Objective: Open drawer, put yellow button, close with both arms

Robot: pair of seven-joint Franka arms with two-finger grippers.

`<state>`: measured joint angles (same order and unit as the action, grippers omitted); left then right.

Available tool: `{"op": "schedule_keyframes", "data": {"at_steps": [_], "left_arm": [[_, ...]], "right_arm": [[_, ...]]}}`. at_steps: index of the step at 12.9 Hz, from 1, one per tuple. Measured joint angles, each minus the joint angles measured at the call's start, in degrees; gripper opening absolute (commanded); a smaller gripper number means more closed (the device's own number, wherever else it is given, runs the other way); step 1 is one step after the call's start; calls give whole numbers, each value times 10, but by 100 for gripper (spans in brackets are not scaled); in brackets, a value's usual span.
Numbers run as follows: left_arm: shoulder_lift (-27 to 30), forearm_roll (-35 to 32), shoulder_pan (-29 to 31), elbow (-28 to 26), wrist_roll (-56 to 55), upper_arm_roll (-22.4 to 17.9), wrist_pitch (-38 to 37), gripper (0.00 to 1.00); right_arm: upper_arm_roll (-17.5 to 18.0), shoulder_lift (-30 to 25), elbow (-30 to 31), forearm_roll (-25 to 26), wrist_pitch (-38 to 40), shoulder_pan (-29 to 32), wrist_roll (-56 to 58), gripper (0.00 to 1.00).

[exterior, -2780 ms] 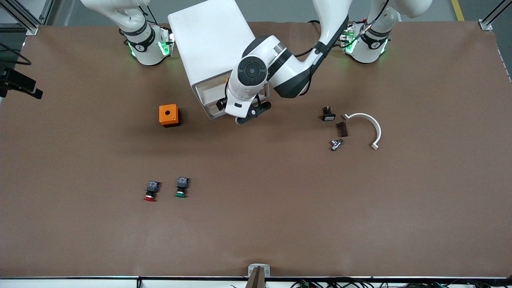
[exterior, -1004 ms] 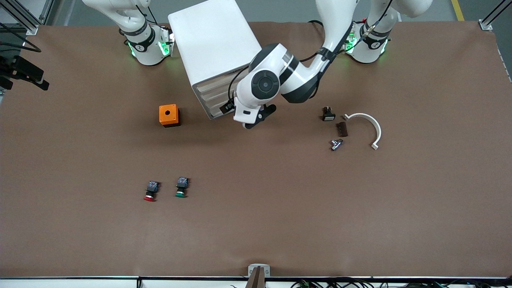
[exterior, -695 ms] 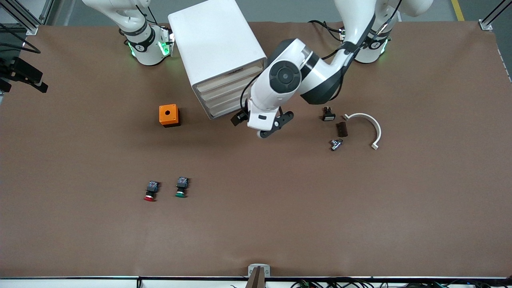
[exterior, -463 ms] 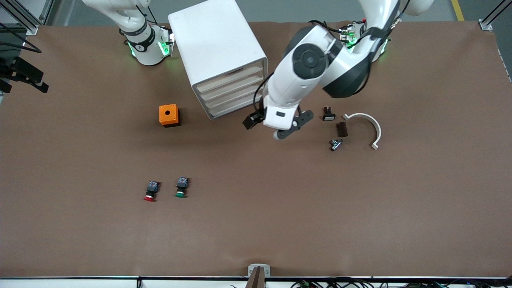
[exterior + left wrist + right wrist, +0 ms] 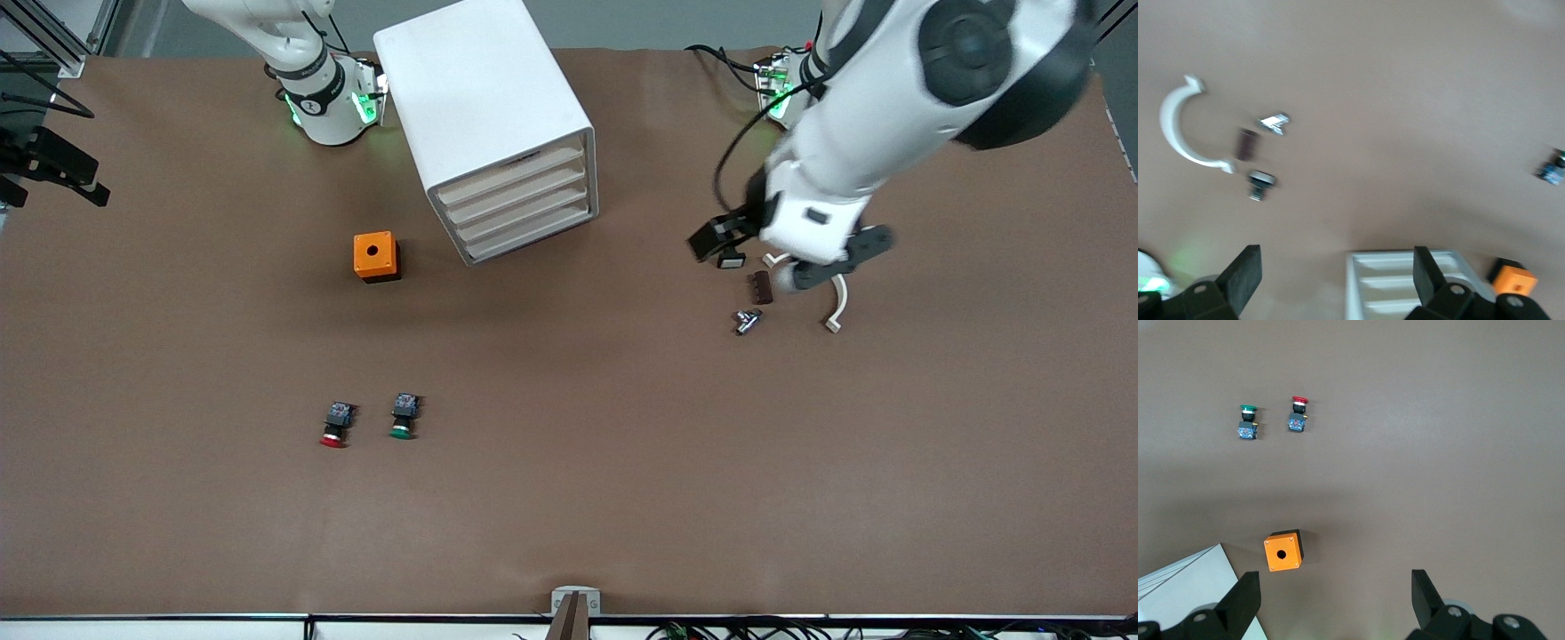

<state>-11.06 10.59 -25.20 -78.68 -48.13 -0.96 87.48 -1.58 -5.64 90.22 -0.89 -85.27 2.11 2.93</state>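
The white cabinet (image 5: 484,107) stands near the robots' bases, and all four beige drawer fronts (image 5: 520,203) sit flush and shut. The yellow button is out of view. My left gripper (image 5: 1336,270) hangs open and empty, high over the small parts toward the left arm's end of the table. Its wrist view takes in the cabinet (image 5: 1405,293) from a distance. My right gripper (image 5: 1335,590) is also open and empty, held high above the table beside the cabinet's corner (image 5: 1178,593). The front view shows that arm's base and its gripper's black fingers.
An orange box with a round hole (image 5: 374,256) sits beside the cabinet. A red-capped button (image 5: 335,425) and a green-capped one (image 5: 403,417) lie nearer the front camera. Under the left hand lie a white curved piece (image 5: 1178,130), a brown block (image 5: 759,287), a metal fitting (image 5: 747,320) and a small black part (image 5: 731,260).
The drawer that stood open earlier is now shut. My left arm has swung up and away from the cabinet front toward its own end of the table. The right arm's base has stayed put.
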Motion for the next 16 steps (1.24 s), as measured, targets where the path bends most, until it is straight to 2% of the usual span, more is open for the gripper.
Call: {"op": "schedule_keyframes", "data": {"at_steps": [8,12,16], "left_arm": [[80,-13,147,-5,217,0,-91,100],[92,-13,224,-9,316,1,-102,100],[93,-29,252,-20,365,-1,-102,100]], "right_arm": [[3,0,2,-7,0,0,0,100],[5,0,3,-8,0,-6,1,100],[8,0,3,-8,0,-10,0,100]]}}
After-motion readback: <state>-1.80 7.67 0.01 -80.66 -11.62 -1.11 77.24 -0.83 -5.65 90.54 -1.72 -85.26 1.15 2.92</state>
